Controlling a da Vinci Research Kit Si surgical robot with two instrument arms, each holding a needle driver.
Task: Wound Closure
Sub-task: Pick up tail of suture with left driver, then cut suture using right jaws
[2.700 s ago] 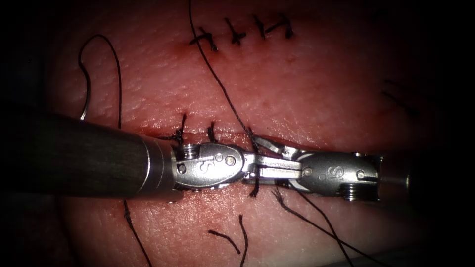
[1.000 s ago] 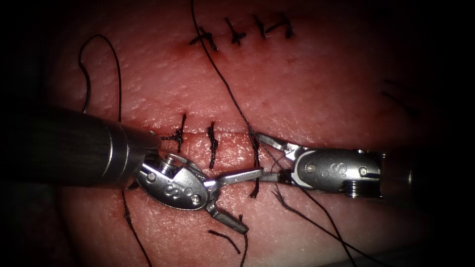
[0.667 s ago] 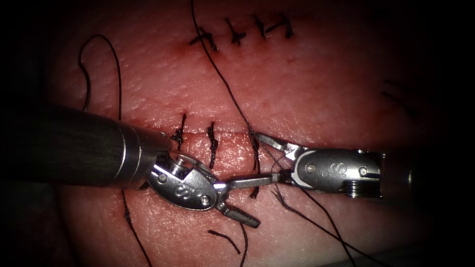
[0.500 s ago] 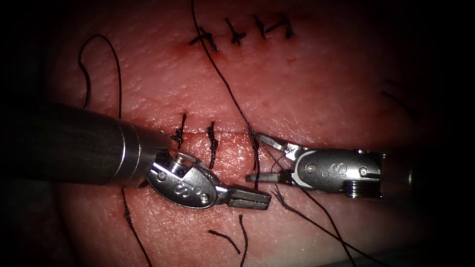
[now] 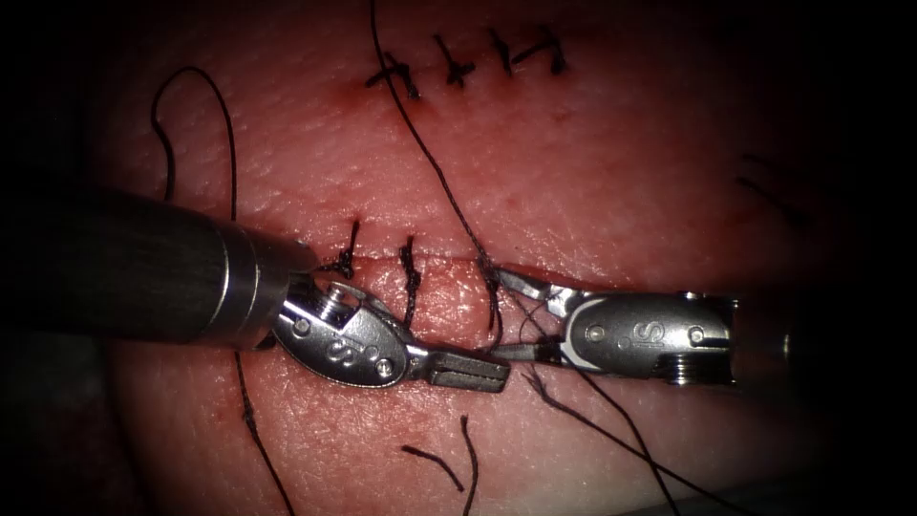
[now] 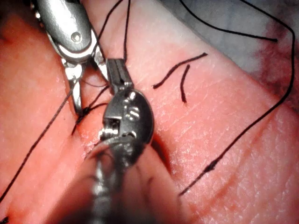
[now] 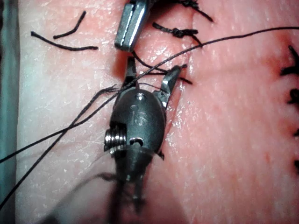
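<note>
Now we see our left silver needle driver (image 5: 468,369) closed, holding nothing visible, its tip just beside the right silver needle driver (image 5: 511,315), whose jaws gape around dark suture thread (image 5: 435,172). Beyond both lies the pink pork tissue (image 5: 592,182) and its stitched cut (image 5: 449,263). We cannot find the needle.

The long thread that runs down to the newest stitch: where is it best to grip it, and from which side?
Judging by its pose, grip the long thread on its straight stretch above the cut, where it lies alone on the tissue, clear of knots. Come from the right, jaws across the strand: the right tool, jaws open, is nearest; the left tool is shut.
</note>
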